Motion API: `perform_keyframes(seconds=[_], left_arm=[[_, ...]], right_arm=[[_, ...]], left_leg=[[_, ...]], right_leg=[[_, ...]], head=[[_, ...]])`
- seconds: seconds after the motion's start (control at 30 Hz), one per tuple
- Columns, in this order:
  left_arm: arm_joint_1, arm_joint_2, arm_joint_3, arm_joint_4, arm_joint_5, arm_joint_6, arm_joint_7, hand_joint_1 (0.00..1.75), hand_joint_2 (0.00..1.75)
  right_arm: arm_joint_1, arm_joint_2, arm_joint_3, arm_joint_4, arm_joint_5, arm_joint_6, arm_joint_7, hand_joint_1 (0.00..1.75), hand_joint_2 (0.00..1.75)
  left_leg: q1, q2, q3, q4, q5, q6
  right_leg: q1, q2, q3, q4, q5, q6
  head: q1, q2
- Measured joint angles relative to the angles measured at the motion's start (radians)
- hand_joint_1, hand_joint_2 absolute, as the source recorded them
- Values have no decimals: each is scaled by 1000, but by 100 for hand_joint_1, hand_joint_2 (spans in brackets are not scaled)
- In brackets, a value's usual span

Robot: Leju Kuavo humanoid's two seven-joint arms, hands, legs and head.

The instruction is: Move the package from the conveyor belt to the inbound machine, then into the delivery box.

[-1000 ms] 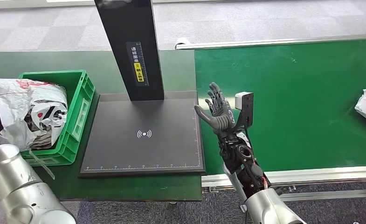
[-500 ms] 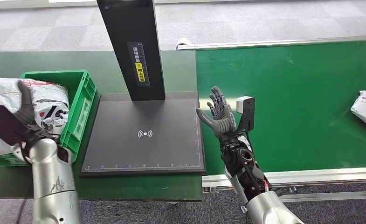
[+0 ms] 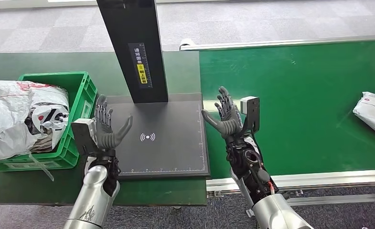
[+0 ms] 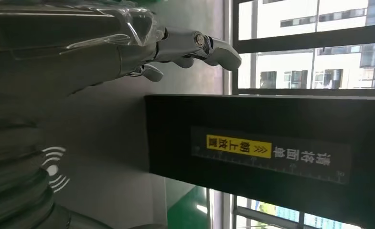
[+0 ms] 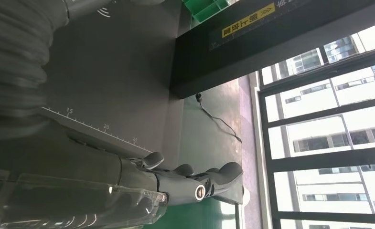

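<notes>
Both hands empty, fingers spread: left hand (image 3: 105,128), right hand (image 3: 225,117). Pickup step pending; you need the package (image 3: 372,113) at 3 o'clock on the conveyor belt (image 3: 295,95).

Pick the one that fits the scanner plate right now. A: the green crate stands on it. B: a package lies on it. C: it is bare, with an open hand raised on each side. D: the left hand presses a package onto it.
C: the scanner plate carries nothing, while the left hand and right hand are raised with fingers apart, holding nothing; a package lies on the belt.
</notes>
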Motion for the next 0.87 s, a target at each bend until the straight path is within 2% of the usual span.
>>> perform_keyframes(seconds=[0.2, 0.4, 0.57, 0.87], left_arm=[[57, 2, -53, -1, 34, 35, -23, 0, 175], [64, 7, -83, 3, -109, 226, -46, 0, 175], [62, 9, -127, 15, -152, 183, -84, 0, 175], [55, 9, -188, 32, -172, 125, -86, 0, 175]], right_arm=[[0, 2, 0, 0, 8, 5, 5, 0, 175], [0, 2, 0, 0, 7, 7, -7, 0, 175], [-6, 9, 0, 0, 5, 12, -10, 0, 175], [-12, 16, 0, 0, 3, 18, -11, 0, 175]], left_leg=[[0, -1, 0, 0, 0, 0], [0, -2, 0, 0, 0, 0], [0, -1, 0, 0, 0, 0], [0, -1, 0, 0, 0, 0]], right_leg=[[0, 0, 0, 0, 0, 0], [0, 0, 0, 0, 0, 0], [0, 0, 0, 0, 0, 0], [0, 0, 0, 0, 0, 0]], head=[[0, 0], [0, 0], [0, 0], [0, 0]])
